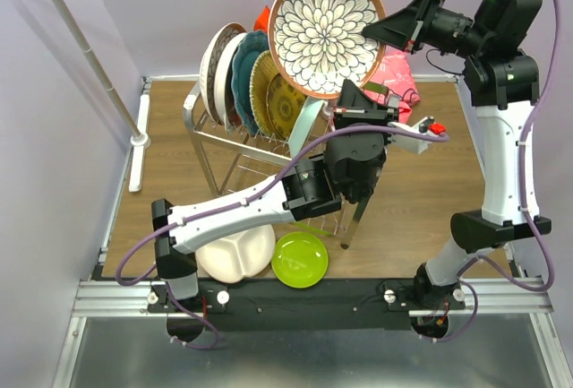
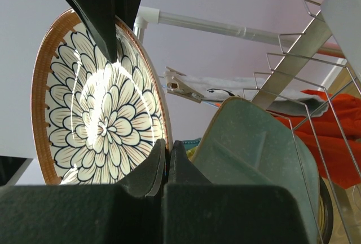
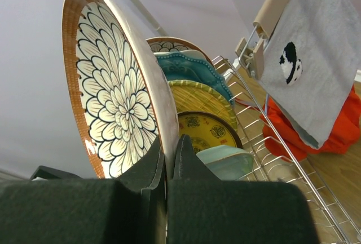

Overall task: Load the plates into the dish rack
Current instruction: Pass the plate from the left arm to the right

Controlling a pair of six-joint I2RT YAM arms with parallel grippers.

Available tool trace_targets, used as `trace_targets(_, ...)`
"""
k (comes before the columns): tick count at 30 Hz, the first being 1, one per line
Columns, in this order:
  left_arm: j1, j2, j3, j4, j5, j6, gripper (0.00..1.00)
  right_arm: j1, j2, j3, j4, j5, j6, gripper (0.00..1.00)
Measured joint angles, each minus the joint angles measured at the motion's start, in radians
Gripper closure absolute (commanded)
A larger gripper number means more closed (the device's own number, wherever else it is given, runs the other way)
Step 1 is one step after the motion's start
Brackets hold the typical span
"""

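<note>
Held plate: You have the big floral plate (image 1: 322, 31), white with dark petal outlines and a brown rim, up on edge above the dish rack (image 1: 235, 142). It is clear of the slots, and its face is turned toward the top camera.
Left gripper: Your left gripper (image 1: 352, 92) is clamped on the plate's lower rim. In the left wrist view both fingers are pinched onto the edge.
Right gripper: Your right gripper (image 1: 372, 34) is closed on the plate's right rim. In the right wrist view a finger presses on each side of the edge.
Rack load: Six plates stand on edge in a row in the rack wires. From the far end, as the right wrist view shows them, they are a smaller floral plate (image 3: 169, 45), a white plate, a teal plate (image 3: 189, 66), a yellow ribbed plate (image 3: 200, 94), a yellow patterned plate (image 3: 206, 131) with a dark rim, and a pale aqua plate (image 3: 225, 162).
Waiting plates: A lime green plate (image 1: 300, 260) lies flat at the near edge of the wooden table (image 1: 421, 191). Just beside it is a white divided plate (image 1: 235, 254), partly under your left arm.
Around: A red and pink cloth (image 1: 394, 79) sits behind the rack on the right. A grey cloth (image 3: 318, 52) hangs from a clothespin (image 3: 254, 47). The white clothes rail (image 1: 85, 43) stands at the left.
</note>
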Motion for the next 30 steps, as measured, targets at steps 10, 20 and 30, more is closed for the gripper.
trace_targets(10,0.005,0.001,0.002,0.065,-0.006,0.032,0.77,0.002,0.034,0.025,0.058,-0.019,0.067,0.99)
trace_targets(20,-0.004,0.001,0.016,0.164,0.014,0.04,0.41,0.002,0.055,0.025,0.211,-0.048,0.228,0.99)
trace_targets(30,-0.013,0.001,0.016,0.189,0.045,0.058,0.2,-0.037,0.055,0.025,0.323,-0.082,0.328,0.99)
